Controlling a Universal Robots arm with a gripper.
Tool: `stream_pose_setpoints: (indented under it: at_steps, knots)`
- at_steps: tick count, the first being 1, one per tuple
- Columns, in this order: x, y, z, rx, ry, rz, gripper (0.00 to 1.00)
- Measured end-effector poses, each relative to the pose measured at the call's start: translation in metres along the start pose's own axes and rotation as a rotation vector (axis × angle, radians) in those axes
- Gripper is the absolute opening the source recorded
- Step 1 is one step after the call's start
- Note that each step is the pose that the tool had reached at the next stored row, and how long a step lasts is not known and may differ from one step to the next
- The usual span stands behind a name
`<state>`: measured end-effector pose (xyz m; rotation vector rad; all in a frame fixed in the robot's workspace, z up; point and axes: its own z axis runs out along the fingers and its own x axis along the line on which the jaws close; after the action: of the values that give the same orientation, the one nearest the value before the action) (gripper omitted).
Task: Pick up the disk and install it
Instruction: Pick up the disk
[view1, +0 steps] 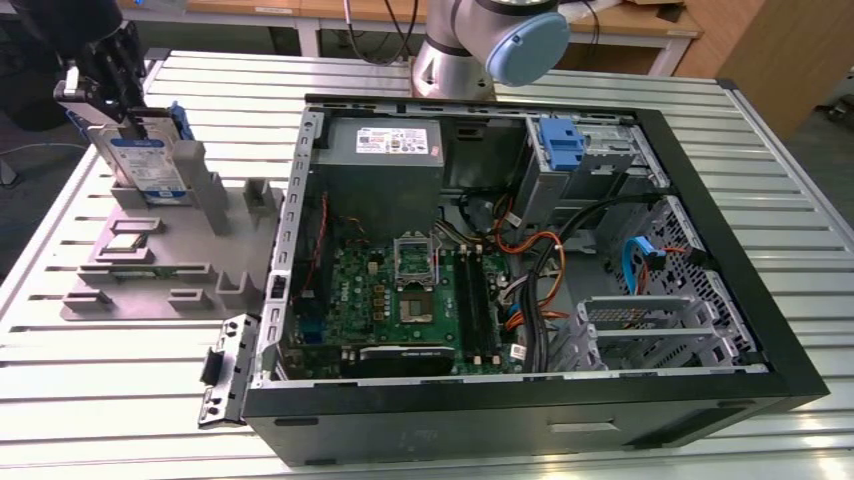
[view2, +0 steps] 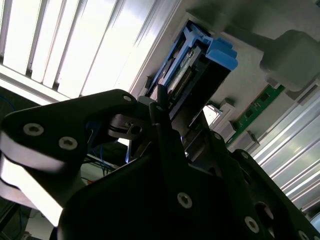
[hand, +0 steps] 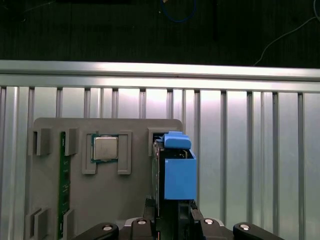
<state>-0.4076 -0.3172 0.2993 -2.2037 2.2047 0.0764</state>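
The disk (view1: 140, 160), a silver drive with a white-and-blue label and a blue bracket, stands on edge at the back of the grey parts holder (view1: 134, 270) on the exterior view's left. My gripper (view1: 124, 112) comes down on its top edge and is shut on it. In the first wrist view the disk (hand: 176, 170) runs out from between my fingers, gripper (hand: 171, 212), over the holder (hand: 135, 195). The second wrist view shows the disk (view2: 200, 65) clamped at my gripper (view2: 167, 107). Its lower edge still sits in the holder's slot.
The open computer case (view1: 721, 200) lies to the exterior view's right of the holder, with a grey power supply (view1: 387, 145), a motherboard (view1: 400, 295) and a blue-bracketed bay (view1: 567, 145). A processor chip (hand: 105, 148) and a green memory stick (hand: 62, 180) rest on the holder. The arm's base (view1: 461, 60) stands behind the case.
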Motion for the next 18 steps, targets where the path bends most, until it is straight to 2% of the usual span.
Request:
stream_pose_setpoints:
  at_steps: [8, 18]
  knots:
    - [-0.0006, 0.0002, -0.0125, 0.0, 0.0, 0.0, 0.35]
    - [-0.0007, 0.0002, -0.0136, 0.0001, 0.0, 0.0, 0.35]
